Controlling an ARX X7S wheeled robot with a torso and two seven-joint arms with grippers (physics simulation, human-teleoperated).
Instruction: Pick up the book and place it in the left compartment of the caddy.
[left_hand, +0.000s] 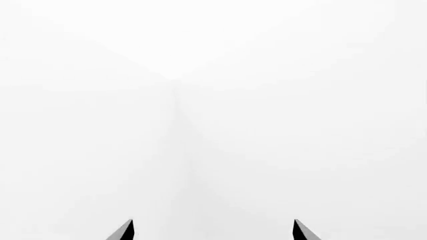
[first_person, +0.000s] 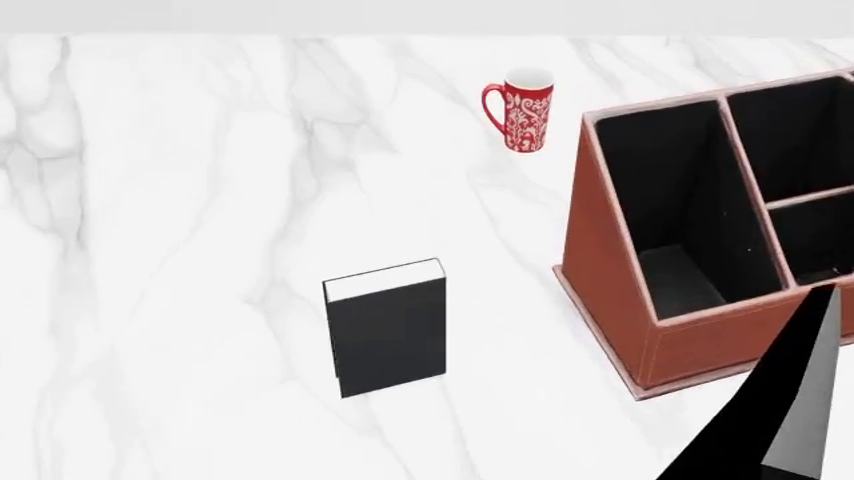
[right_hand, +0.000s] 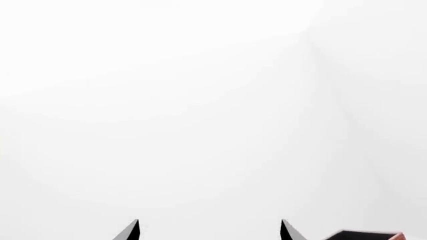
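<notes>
A white marble table fills the head view. The caddy, a reddish-brown box with pale rims, sits toward the table's right edge; its sloped side faces the middle of the table. The left compartment is the long black-lined section nearest that slope, with nothing visible inside it. The book stands upright near the middle of the table, toward the near edge, black cover facing the camera, white page edges on top, well apart from the caddy. A red patterned mug stands near the far edge. The right gripper is released, fingertips spread, with a corner of the caddy showing beside it. The left gripper is likewise spread apart, facing only plain white.
</notes>
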